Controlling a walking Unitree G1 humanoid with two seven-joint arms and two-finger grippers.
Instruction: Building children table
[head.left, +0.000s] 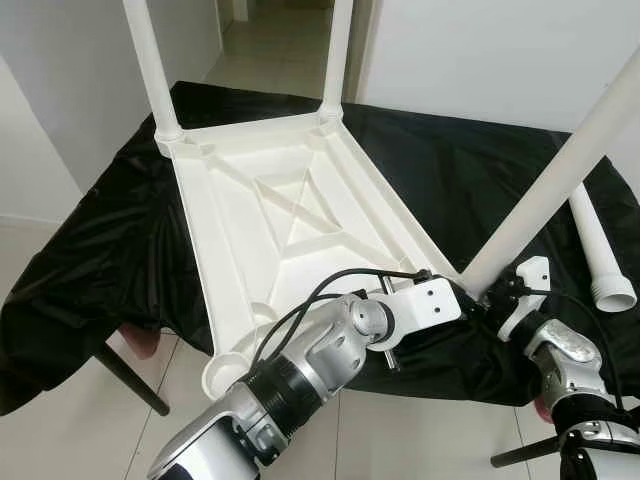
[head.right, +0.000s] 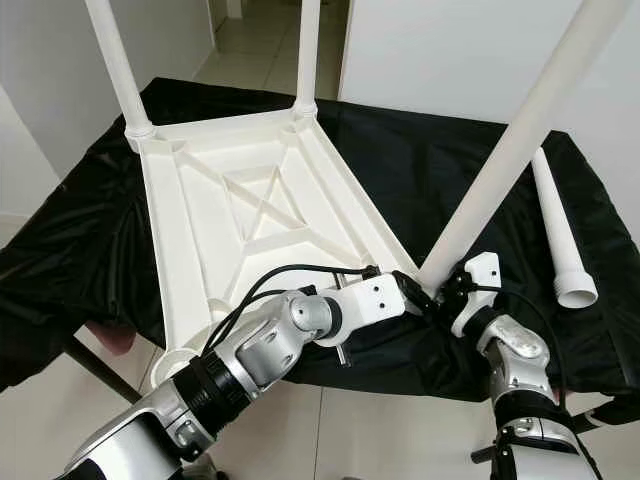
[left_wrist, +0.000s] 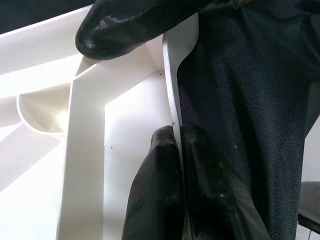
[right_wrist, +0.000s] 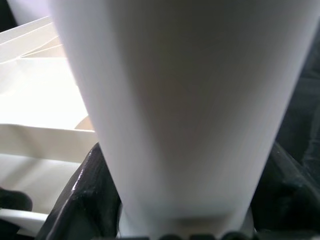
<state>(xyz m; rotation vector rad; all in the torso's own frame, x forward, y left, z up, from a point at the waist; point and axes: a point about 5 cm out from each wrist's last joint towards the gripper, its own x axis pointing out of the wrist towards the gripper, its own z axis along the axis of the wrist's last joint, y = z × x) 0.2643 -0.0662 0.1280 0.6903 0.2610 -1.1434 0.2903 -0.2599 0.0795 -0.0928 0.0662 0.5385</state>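
My right tool is clamped on the third leg, low on its shaft, where it meets the near right corner of the tabletop. That leg stands upright on the tabletop, but I can't tell whether it is fully seated. My left tool is pinched shut on the tabletop's rim beside that same corner, steadying it.

The tabletop lies upside down on a table draped in black cloth. Two legs stand upright in the tabletop's far corners; I judge these fitted. The fourth leg lies loose on the cloth, to the right of the tabletop. The near left socket is empty.

Status: two of four legs done, one in hand, one untouched. Turning the piece upright remains.
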